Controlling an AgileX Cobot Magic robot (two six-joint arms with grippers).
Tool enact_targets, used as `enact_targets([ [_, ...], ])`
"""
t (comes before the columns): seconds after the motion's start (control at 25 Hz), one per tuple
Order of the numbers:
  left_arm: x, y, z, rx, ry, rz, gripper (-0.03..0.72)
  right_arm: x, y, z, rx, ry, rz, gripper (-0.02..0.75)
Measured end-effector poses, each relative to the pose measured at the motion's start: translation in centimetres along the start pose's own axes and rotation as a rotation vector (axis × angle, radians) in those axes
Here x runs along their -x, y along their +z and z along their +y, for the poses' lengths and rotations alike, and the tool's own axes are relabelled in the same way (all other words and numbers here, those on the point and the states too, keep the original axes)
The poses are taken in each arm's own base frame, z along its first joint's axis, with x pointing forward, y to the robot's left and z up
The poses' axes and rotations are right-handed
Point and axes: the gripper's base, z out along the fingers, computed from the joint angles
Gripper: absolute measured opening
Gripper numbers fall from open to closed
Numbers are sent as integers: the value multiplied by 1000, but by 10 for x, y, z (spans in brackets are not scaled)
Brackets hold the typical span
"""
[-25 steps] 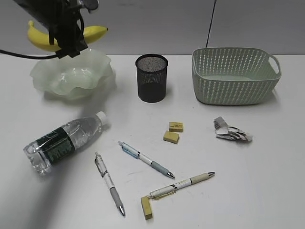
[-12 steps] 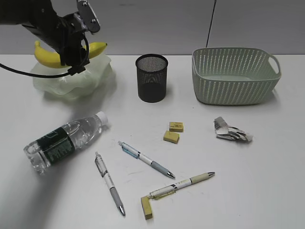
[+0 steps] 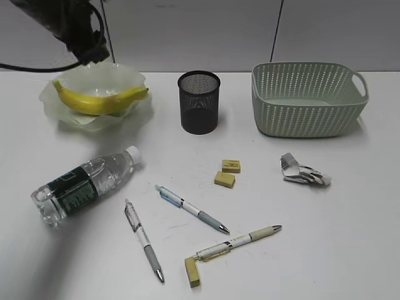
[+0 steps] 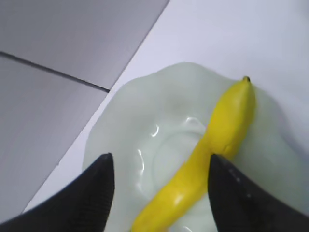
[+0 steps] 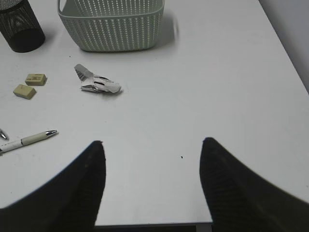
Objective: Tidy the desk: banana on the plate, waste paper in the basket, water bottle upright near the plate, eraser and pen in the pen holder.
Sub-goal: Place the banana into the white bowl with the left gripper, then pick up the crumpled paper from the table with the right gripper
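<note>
While its two dark fingers (image 4: 99,191) stand apart with nothing between them, the left gripper (image 4: 159,193) hangs released above the plate (image 4: 140,111); the banana (image 4: 212,150) lies across that plate, free of the fingers; the pen holder (image 3: 199,101) stands just right of the plate, the basket (image 3: 309,99) farther right; the water bottle (image 3: 87,185) lies on its side on the desk (image 3: 350,237); the waste paper (image 5: 96,83) rests in front of the basket; the right gripper (image 5: 150,183) hovers spread and empty over bare desk.
</note>
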Motion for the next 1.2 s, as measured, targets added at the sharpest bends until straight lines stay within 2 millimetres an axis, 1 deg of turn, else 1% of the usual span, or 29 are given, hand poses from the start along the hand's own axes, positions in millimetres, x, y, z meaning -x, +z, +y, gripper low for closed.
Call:
enact_targets([
  [0.16, 3, -50, 5, -23, -178, 52, 462, 0, 0, 0, 0, 0, 0, 489],
  [0.36, -4, -118, 3, -71, -303, 173, 462, 0, 0, 0, -1, 0, 0, 489],
  [0.48, -10, -161, 1, -85, -369, 211, 462, 0, 0, 0, -1, 0, 0, 489],
  [0.64, -10, -221, -2, -80, -427, 101, 455, 0, 0, 0, 1, 1, 0, 489],
  [0.72, -15, -251, -8, -81, -452, 36, 443, 0, 0, 0, 2, 1, 0, 489],
  [0.76, -17, -262, -11, -82, -462, 13, 438, 0, 0, 0, 2, 1, 0, 489],
  [0.84, -28, -288, -18, -72, -474, -31, 433, 0, 0, 0, 2, 1, 0, 489],
  [0.96, -49, -315, -34, -61, -483, -67, 430, 0, 0, 0, 3, 1, 0, 489],
  [1.08, -77, -335, -53, -55, -510, -85, 430, 0, 0, 0, 3, 1, 0, 489],
  [1.2, -112, -356, -78, -42, -533, -119, 430, 0, 0, 0, 3, 1, 0, 489],
])
